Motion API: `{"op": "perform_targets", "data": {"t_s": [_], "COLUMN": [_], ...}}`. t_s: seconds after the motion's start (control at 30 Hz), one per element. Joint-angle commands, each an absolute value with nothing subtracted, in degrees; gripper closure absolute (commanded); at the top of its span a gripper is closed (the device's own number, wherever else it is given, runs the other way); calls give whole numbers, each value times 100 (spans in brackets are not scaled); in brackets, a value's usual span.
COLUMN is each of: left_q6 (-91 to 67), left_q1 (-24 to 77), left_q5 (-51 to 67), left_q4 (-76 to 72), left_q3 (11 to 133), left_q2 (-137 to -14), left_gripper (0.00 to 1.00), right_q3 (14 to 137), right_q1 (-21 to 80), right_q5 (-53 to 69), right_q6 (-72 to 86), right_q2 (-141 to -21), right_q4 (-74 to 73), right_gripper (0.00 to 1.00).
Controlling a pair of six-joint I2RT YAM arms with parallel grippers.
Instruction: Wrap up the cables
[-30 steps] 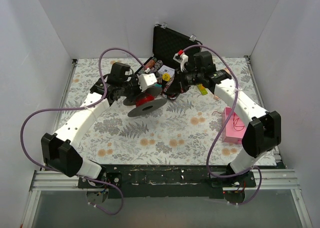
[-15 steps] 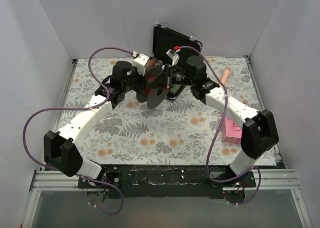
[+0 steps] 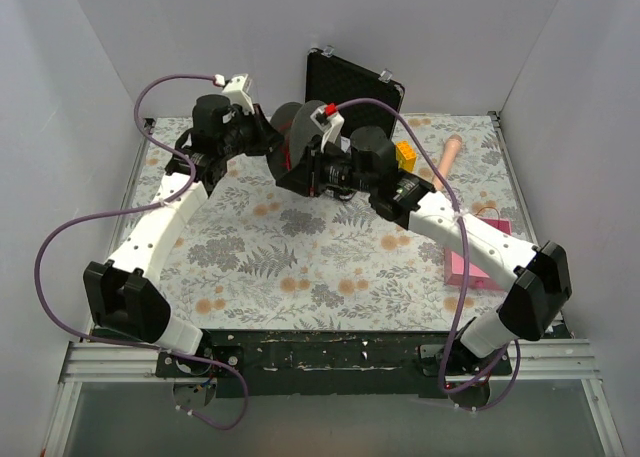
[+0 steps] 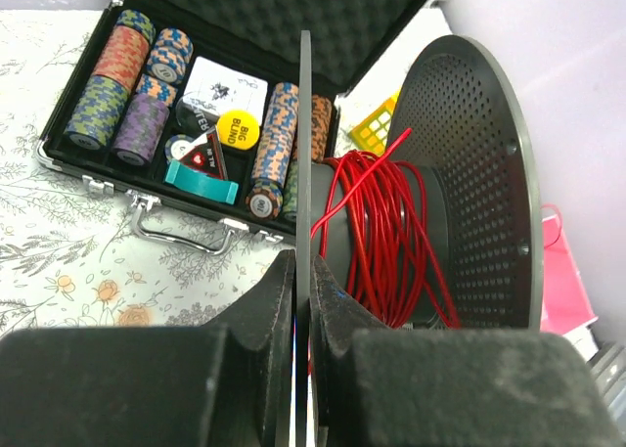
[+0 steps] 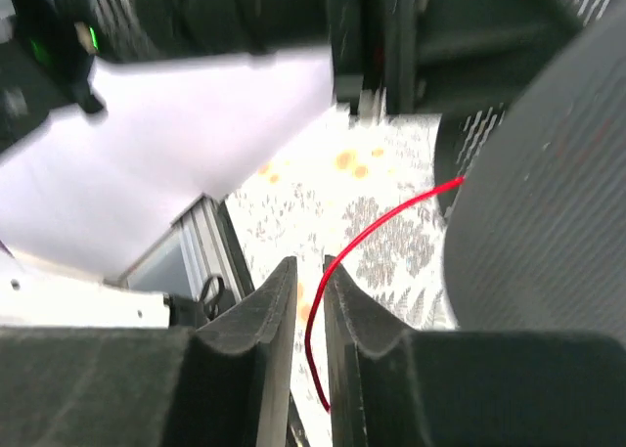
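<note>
Keeping tension steady looks key: left jaws clamp the spool (image 4: 469,173) by its near flange, right jaws sit slightly open around the red wire (image 4: 383,234) trailing off the half-wound core, so feed slowly.

Spool (image 3: 291,129) of red wire (image 4: 386,227), earlier flat, now upright and higher in left gripper (image 4: 302,271).

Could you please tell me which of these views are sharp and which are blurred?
Right wrist view: badly motion-blurred above, only the red wire reads clearly. Left wrist view: crisp on the spool and poker chips. Top view: sharp, evenly lit.
</note>
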State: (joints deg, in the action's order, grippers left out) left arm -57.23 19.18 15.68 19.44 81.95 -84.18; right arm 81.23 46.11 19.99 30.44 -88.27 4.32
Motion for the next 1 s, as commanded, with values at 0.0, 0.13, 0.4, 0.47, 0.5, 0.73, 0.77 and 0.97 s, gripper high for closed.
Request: {"op": "perform_targets", "data": {"t_s": [0.0,0.13,0.4,0.47,0.5,0.73,0.77,0.97], "left_q6": [-6442,-6636,-6575,-6478,-6469,-6539,-6530,-6390], "left_q1": [1758,1635,1564,1538,1503,810,661,-287], "left_q5": [2091,2460,2610,2785,2908,4323,4472,5255], "left_q4": [1555,1617,1705,1723,1731,1503,1451,1134], "left_q3": [8709,8947,9141,9176,9211,8641,8474,7551], "left_q2": [-8262,-8306,-8244,-8235,-8244,-8156,-8139,-8183], "left_gripper": [100,100,100,100,100,100,100,100], "right_q3": [7577,7147,6478,6320,6258,6073,6065,5731], "right_q1": [4799,4825,4825,4825,4816,4509,4457,4140], "right_q5": [1539,1301,1196,1274,1353,2521,2575,2435], "right_q6": [2523,2452,2294,2137,2023,1082,968,677], "right_q2": [-8456,-8280,-7902,-7805,-7744,-7357,-7313,-6795], "right_q4": [545,764,1248,1301,1318,547,327,-395], "right_gripper": [73,81,99,99,98,68,66,60]}}
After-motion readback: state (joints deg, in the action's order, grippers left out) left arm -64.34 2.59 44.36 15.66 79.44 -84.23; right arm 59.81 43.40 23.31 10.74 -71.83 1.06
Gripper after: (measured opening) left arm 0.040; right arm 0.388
